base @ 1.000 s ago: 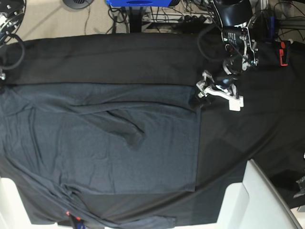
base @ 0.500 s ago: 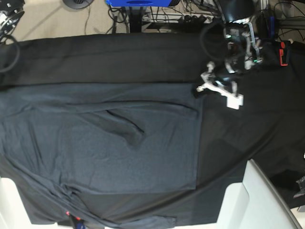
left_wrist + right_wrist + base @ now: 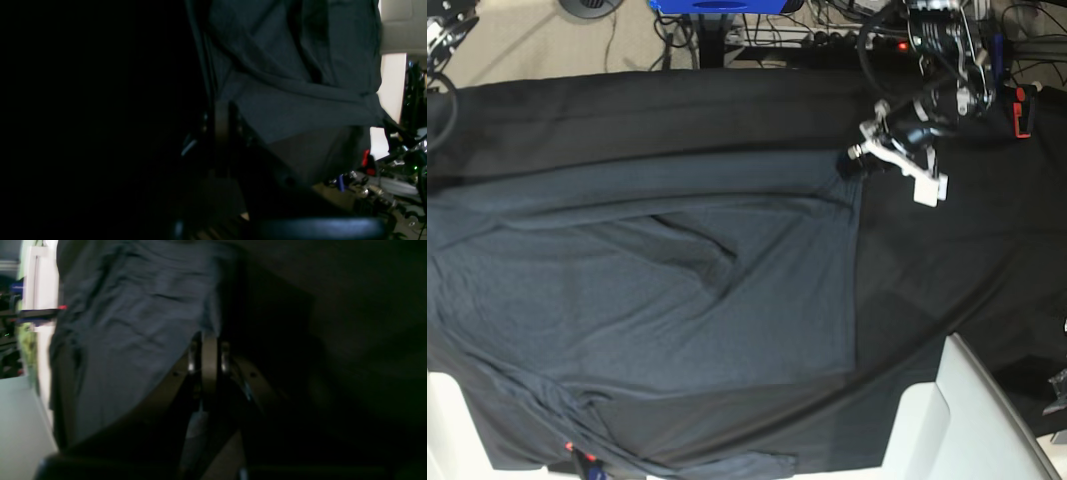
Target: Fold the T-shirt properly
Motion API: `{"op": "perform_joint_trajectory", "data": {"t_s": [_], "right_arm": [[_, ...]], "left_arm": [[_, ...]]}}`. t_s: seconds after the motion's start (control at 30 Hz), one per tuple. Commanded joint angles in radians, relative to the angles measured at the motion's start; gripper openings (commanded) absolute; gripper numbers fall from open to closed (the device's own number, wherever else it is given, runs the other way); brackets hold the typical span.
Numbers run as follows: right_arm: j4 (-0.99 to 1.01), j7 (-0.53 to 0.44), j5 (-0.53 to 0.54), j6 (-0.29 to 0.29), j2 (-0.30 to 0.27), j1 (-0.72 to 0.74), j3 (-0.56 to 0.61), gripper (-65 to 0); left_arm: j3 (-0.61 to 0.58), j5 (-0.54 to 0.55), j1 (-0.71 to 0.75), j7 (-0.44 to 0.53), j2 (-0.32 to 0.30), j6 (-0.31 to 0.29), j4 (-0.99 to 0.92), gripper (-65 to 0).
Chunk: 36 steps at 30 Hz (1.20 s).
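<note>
The slate-grey T-shirt (image 3: 647, 290) lies spread over the left and middle of the black table cloth (image 3: 677, 110). My left gripper (image 3: 852, 165) is shut on the T-shirt's far right corner and holds that corner a little off the table. In the left wrist view the left gripper (image 3: 222, 105) has its fingers pressed together, with the T-shirt (image 3: 293, 83) hanging from them. The right gripper (image 3: 209, 336) is outside the base view. In the right wrist view its jaws are closed, and the T-shirt (image 3: 133, 323) runs up to its tips.
A white table corner (image 3: 977, 420) juts in at the bottom right. A red clamp (image 3: 1023, 110) sits at the right edge of the black cloth. Cables and a blue stand (image 3: 717, 5) lie beyond the far edge. A small red clip (image 3: 575, 452) shows at the bottom left.
The left gripper closed on the shirt's far right corner and rose toward the back right. The shirt's far edge and right edge were drawn outward and pulled taut.
</note>
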<state>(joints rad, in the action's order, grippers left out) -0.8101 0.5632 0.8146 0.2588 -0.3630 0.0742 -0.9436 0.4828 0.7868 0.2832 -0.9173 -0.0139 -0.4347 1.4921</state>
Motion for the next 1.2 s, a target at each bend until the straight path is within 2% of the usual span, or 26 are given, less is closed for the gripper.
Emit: {"op": "perform_joint_trajectory", "data": {"t_s": [0.0, 0.23, 0.37, 0.43, 0.57, 0.8, 1.17], "right_arm": [[-0.019, -0.018, 0.016, 0.012, -0.029, 0.005, -0.005, -65.0], [-0.019, -0.016, 0.022, 0.012, -0.026, -0.043, -0.007, -65.0], [-0.021, 0.031, 0.024, 0.012, -0.024, -0.060, -0.013, -65.0], [-0.035, 0.041, 0.022, 0.012, -0.018, -0.075, -0.059, -65.0], [-0.140, 0.042, 0.022, 0.012, 0.026, -0.138, -0.094, -65.0], [-0.277, 0.131, 0.016, 0.012, 0.101, -0.193, -0.154, -65.0], [-0.325, 0.157, 0.022, 0.012, 0.141, -0.259, -0.163, -65.0]], "left_arm": [[0.014, 0.018, 0.006, 0.008, -0.007, -0.006, 0.034, -65.0], [0.058, 0.018, 0.037, 0.005, -0.021, -0.006, 0.097, -65.0], [0.064, 0.018, 0.035, -0.056, -0.028, -0.006, 0.100, -65.0], [0.064, 0.018, 0.035, -0.058, -0.028, -0.006, 0.100, -65.0], [0.064, 0.012, 0.035, -0.058, -0.031, -0.006, 0.100, -65.0], [0.063, 0.012, 0.038, -0.058, -0.053, -0.006, 0.100, -65.0], [0.063, 0.013, 0.109, -0.055, -0.068, -0.013, 0.100, -65.0]]}}
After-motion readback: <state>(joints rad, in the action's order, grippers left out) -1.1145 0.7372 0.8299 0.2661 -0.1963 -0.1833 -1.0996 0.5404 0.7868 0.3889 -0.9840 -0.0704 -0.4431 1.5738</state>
